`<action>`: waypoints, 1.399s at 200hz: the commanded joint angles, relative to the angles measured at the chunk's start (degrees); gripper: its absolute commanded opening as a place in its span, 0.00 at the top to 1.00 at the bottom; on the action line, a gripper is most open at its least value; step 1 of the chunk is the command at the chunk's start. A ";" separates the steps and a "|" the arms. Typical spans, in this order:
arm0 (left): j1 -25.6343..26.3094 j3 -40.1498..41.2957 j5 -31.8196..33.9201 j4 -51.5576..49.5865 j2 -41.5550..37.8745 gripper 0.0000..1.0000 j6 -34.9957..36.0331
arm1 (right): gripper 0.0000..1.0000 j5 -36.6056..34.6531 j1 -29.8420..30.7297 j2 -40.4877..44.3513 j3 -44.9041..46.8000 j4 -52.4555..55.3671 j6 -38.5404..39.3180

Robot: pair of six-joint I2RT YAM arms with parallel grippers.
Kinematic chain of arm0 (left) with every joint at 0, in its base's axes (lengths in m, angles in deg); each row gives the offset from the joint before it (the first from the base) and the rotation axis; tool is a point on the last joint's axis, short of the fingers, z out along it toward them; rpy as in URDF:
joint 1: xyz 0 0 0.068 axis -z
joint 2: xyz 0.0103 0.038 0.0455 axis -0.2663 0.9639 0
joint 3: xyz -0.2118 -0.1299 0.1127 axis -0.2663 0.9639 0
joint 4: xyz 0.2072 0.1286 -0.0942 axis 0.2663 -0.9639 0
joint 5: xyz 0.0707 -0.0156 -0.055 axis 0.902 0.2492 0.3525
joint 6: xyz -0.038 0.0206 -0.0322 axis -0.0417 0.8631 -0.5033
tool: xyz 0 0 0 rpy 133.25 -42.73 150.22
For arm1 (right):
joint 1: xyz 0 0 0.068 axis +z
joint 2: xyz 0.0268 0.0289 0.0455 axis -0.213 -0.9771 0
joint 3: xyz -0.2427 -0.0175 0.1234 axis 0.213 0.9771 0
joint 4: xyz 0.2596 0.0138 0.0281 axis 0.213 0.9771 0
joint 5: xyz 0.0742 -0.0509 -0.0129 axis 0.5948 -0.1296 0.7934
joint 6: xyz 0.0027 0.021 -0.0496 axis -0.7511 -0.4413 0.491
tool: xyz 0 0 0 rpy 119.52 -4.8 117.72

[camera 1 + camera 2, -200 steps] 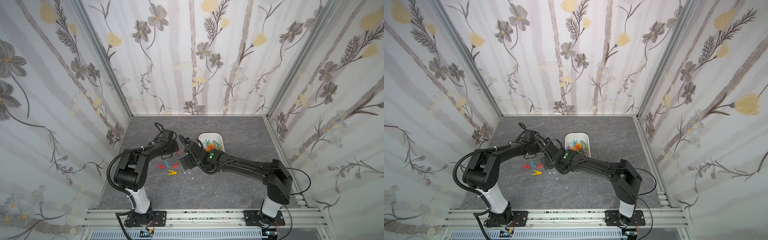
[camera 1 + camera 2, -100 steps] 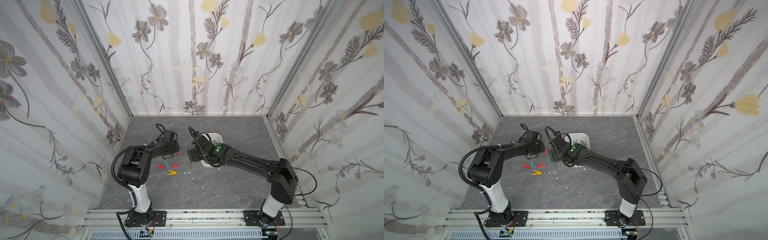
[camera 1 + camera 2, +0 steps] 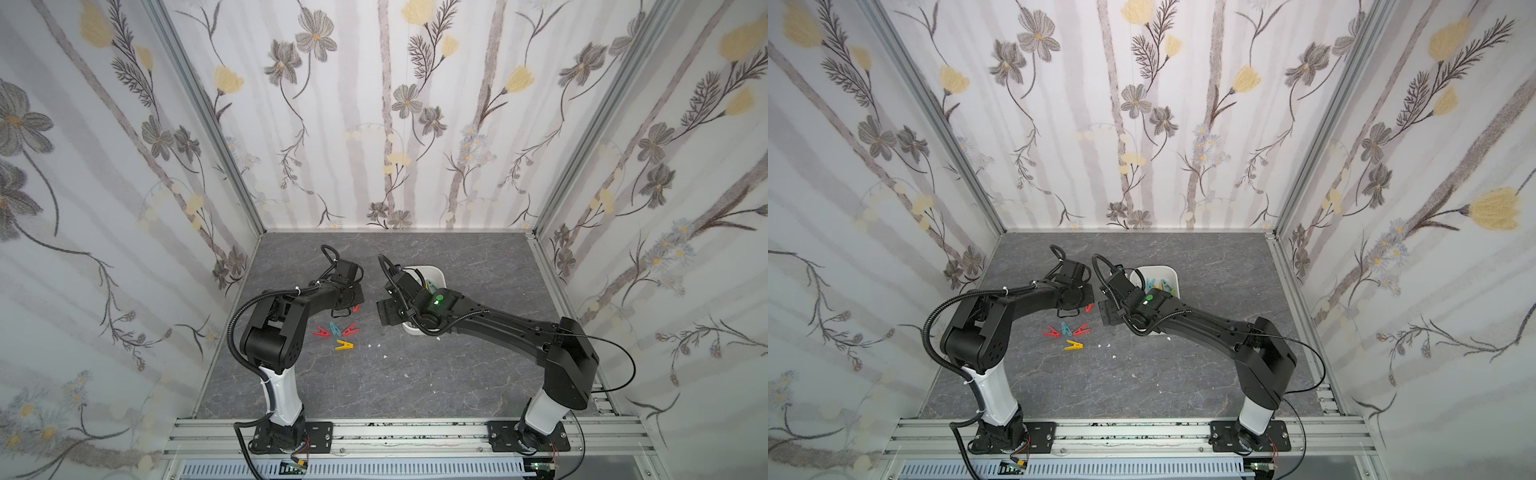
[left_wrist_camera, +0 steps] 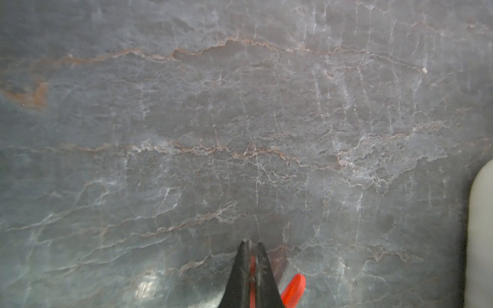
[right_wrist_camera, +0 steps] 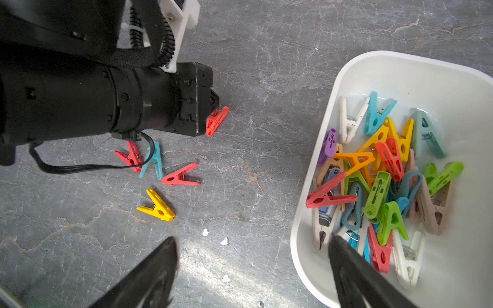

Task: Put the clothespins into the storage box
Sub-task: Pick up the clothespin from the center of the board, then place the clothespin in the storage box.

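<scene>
Item, left gripper: set low over the grey marbled table, jaws pinched together on one red clothespin. Part of the peg was clamped between the black fingers and the rest jutted out to one side. Whether it was clear of the table could not be told. Item, right gripper: jaws spread wide, nothing between them, one finger above bare table and the other above the near end of the storage box. The box was white and open-topped and stood on the table to the right of the loose pegs. In both top views the right arm's wrist partly covered it. Contents: a heap of clothespins in red, orange, yellow, green, teal, blue, purple, beige and white, lying crossed over one another. Loose on the table, between the box and the left arm, four pieces: a red peg against a teal peg, both partly behind the left arm's black cable in the right wrist view; a second red peg just beside the teal one; a yellow peg slightly apart, nearer the arm bases. Sundry: small white specks on the table between the yellow peg and the box.
</scene>
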 commanded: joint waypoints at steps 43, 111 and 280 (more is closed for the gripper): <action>7.43 -5.26 -1.24 -6.77 -8.86 1.00 -1.19 | 0.11 1.38 -4.11 8.22 7.87 -5.26 -3.17; 19.34 -11.34 -7.96 -1.63 -4.44 1.00 -7.41 | 0.12 11.55 -13.68 20.76 22.45 -11.17 -8.34; 8.35 15.43 4.45 -14.83 -34.09 0.64 -8.27 | 0.18 5.63 3.99 7.64 9.93 -5.11 3.67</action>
